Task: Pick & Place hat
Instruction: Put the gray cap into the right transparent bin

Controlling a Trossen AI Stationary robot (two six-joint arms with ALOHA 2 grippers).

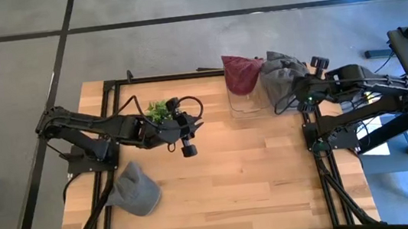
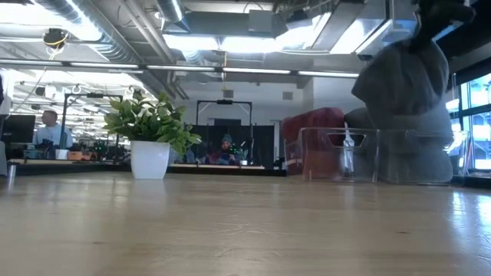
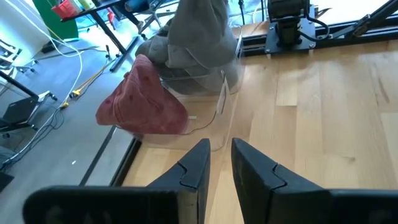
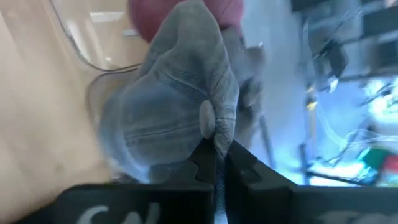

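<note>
My right gripper (image 4: 219,149) is shut on a grey hat (image 1: 280,71) above a clear bin (image 1: 247,103) at the table's far right. In the low view the grey hat (image 2: 406,84) hangs into the bin (image 2: 341,153). A dark red hat (image 1: 241,72) sits in the bin's left half, leaning over its far wall. A second grey hat (image 1: 135,190) lies flat on the table's near left. My left gripper (image 1: 183,136) hovers mid-left of the table, open by a narrow gap (image 3: 221,152) and holding nothing. My right gripper pinches a fold of the grey hat's crown (image 4: 214,134) between its two fingers, right beside the top button (image 4: 206,118). The fingers come from the table's right side. The hat hangs below the hold, bunched and slack, with its lower part (image 2: 414,157) down inside the clear bin.
A potted plant (image 1: 159,110) in a white pot (image 2: 150,159) stands at the far left, just beyond my left gripper. Bare wood (image 1: 256,170) stretches across the table's middle and near right. The black frame rail (image 1: 184,75) runs along the far edge.
</note>
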